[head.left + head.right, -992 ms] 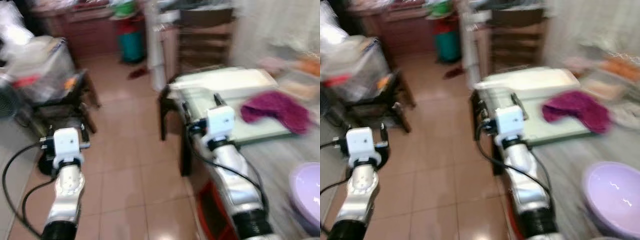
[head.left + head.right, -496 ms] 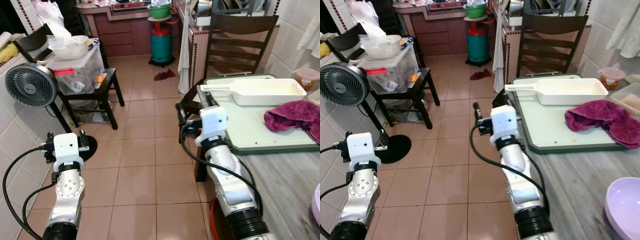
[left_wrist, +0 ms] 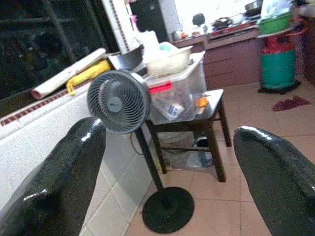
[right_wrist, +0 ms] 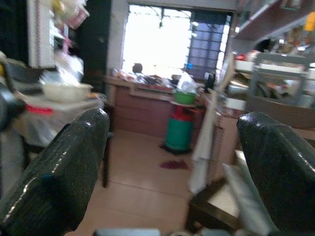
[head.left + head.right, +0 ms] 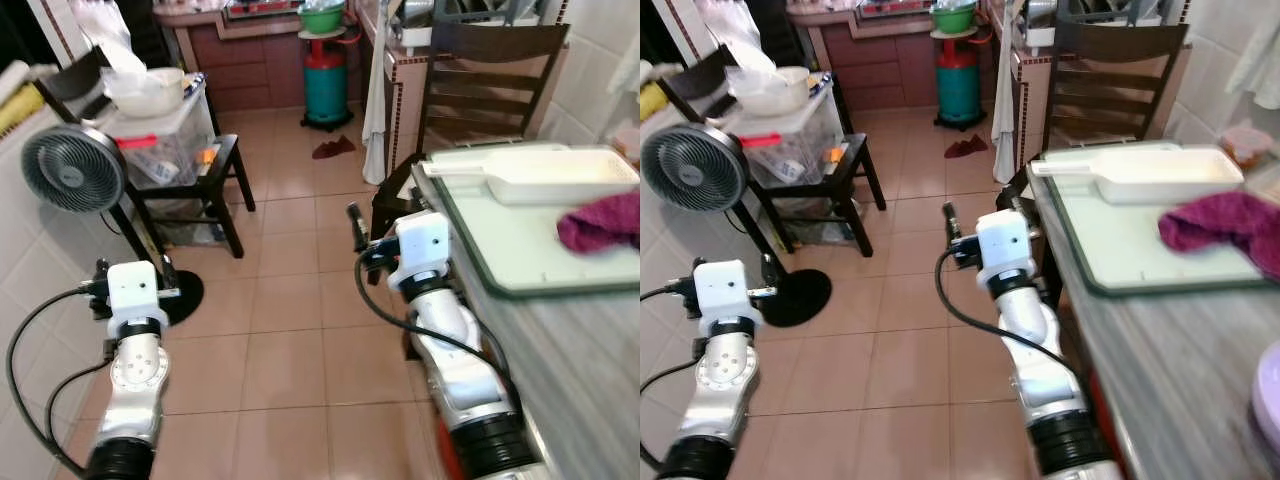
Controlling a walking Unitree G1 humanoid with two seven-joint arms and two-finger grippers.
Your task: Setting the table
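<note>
My left end effector [image 3: 167, 162] and right end effector [image 4: 172, 167] both spread wide, empty, over floor. White scoop tray [image 5: 1160, 173] far right on surface [image 5: 1180, 330], long axis left-right, handle pointing left.

A grey stone-look tabletop [image 5: 1170, 350] runs along the robot's right. On it lies a pale green tray [image 5: 1110, 245]. At the tray's far end rests a white rectangular basket [image 5: 1165, 172], handle pointing left; nearer on the tray lies a crumpled magenta cloth [image 5: 1220, 220].
</note>
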